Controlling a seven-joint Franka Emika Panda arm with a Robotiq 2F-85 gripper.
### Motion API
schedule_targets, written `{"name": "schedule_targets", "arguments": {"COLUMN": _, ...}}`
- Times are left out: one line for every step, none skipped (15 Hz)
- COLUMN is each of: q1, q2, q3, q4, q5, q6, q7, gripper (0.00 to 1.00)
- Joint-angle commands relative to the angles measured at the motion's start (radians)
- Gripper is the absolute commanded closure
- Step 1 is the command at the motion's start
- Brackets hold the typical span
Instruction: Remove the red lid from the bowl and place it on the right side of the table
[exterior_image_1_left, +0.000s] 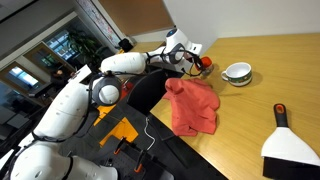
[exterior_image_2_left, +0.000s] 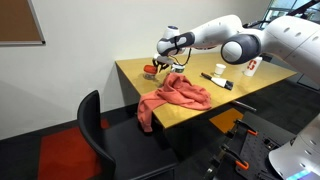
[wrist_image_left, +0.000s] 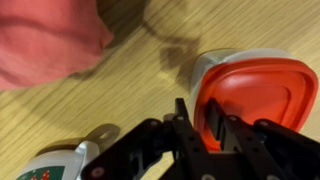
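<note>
The red lid (wrist_image_left: 255, 95) is a rounded square and lies over a clear plastic bowl (wrist_image_left: 203, 68), whose rim shows around it in the wrist view. My gripper (wrist_image_left: 197, 104) straddles the lid's near rim, one finger outside and one inside, closing on it. In both exterior views the gripper (exterior_image_1_left: 190, 60) (exterior_image_2_left: 166, 60) is low over the table with the red lid (exterior_image_1_left: 205, 66) (exterior_image_2_left: 150, 72) at its tips. Whether the lid is lifted off the bowl I cannot tell.
A red cloth (exterior_image_1_left: 192, 106) (exterior_image_2_left: 176, 97) (wrist_image_left: 45, 40) lies bunched close to the gripper. A white mug (exterior_image_1_left: 237, 73) stands beside the lid. A black-handled white brush (exterior_image_1_left: 286, 140) lies nearer the edge. A white cup (exterior_image_2_left: 252, 67) stands farther along the wooden table (exterior_image_1_left: 270, 100).
</note>
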Motion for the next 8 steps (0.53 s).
{"name": "schedule_targets", "arguments": {"q1": -0.002, "q2": 0.031, "q3": -0.002, "q4": 0.070, "q5": 0.002, "q6": -0.051, "q7": 0.027, "gripper": 1.00}}
{"name": "schedule_targets", "arguments": {"q1": -0.002, "q2": 0.031, "q3": -0.003, "q4": 0.073, "q5": 0.001, "q6": -0.050, "q7": 0.027, "gripper": 1.00}}
{"name": "schedule_targets", "arguments": {"q1": -0.002, "q2": 0.030, "q3": -0.004, "q4": 0.074, "q5": 0.001, "q6": -0.049, "q7": 0.027, "gripper": 1.00}}
{"name": "schedule_targets", "arguments": {"q1": -0.001, "q2": 0.029, "q3": -0.005, "q4": 0.076, "q5": 0.001, "q6": -0.048, "q7": 0.029, "gripper": 0.98}}
{"name": "schedule_targets", "arguments": {"q1": -0.002, "q2": 0.025, "q3": -0.005, "q4": 0.075, "q5": 0.002, "q6": -0.047, "q7": 0.028, "gripper": 0.98}}
{"name": "schedule_targets", "arguments": {"q1": -0.001, "q2": 0.023, "q3": -0.006, "q4": 0.075, "q5": 0.001, "q6": -0.047, "q7": 0.032, "gripper": 0.98}}
{"name": "schedule_targets", "arguments": {"q1": -0.001, "q2": 0.015, "q3": -0.005, "q4": 0.071, "q5": 0.002, "q6": -0.045, "q7": 0.030, "gripper": 0.98}}
{"name": "schedule_targets", "arguments": {"q1": 0.000, "q2": 0.008, "q3": -0.005, "q4": 0.067, "q5": 0.003, "q6": -0.041, "q7": 0.029, "gripper": 0.98}}
